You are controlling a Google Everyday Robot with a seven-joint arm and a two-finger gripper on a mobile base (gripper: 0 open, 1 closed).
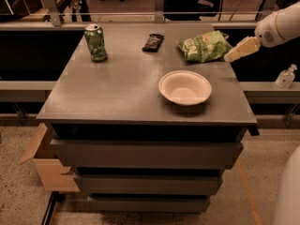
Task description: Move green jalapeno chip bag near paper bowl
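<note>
Presently the gripper [240, 50] sits just beside the green jalapeno chip bag [204, 47]; grip state I cannot tell; move toward the paper bowl [185, 87] not yet done

Office: desk chairs [187, 1] beyond hand [240, 49]

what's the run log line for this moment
gripper: right of table, tip beside green jalapeno chip bag | bag: far right corner, behind paper bowl, apart
</note>
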